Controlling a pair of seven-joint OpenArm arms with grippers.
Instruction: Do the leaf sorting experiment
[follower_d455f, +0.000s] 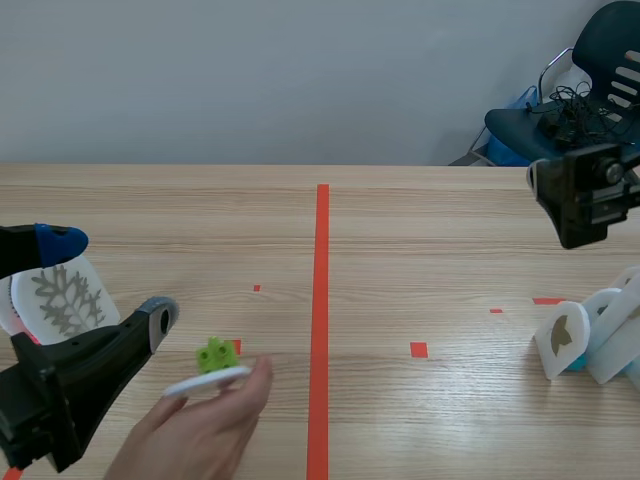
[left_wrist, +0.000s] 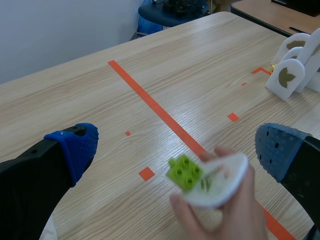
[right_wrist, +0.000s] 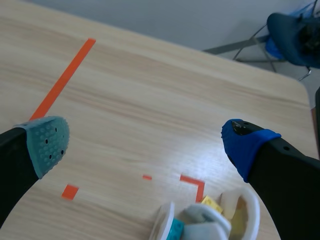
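Green brick on white disc, pinched in a hand. Left of brick: left gripper, fingers apart, leaf card behind. Far right of brick: standing white cards, right arm raised above them.

No readable text, numbers or brand marks in any view. Only printed graphics: white card at the left edge of the scene view carries a grey branching, snowflake-like figure. White arched card at lower right carries a small brown leaf-like shape, also seen at upper right of the left wrist view. No lettering legible on either.
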